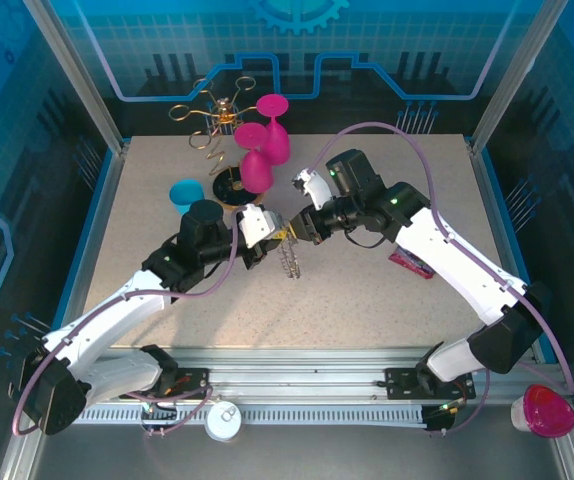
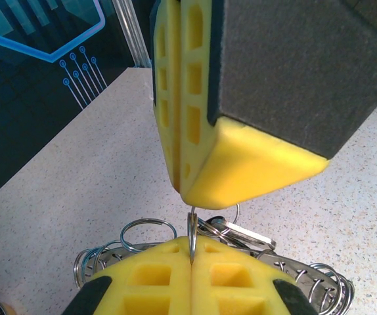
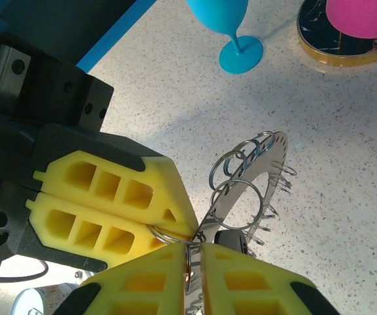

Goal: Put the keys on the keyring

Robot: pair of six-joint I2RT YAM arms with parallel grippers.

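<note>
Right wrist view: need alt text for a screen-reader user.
The right gripper, below, is slightly open around one small silvery ring that the left gripper, at left, pinches with yellow fingers. The keyring, fringed with metal loops, extends beyond it over the table; a blue goblet stands behind.

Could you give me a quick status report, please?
Left gripper shut on one keyring link, right gripper slightly open around it. Keys beside the grip. Nothing in the way.
</note>
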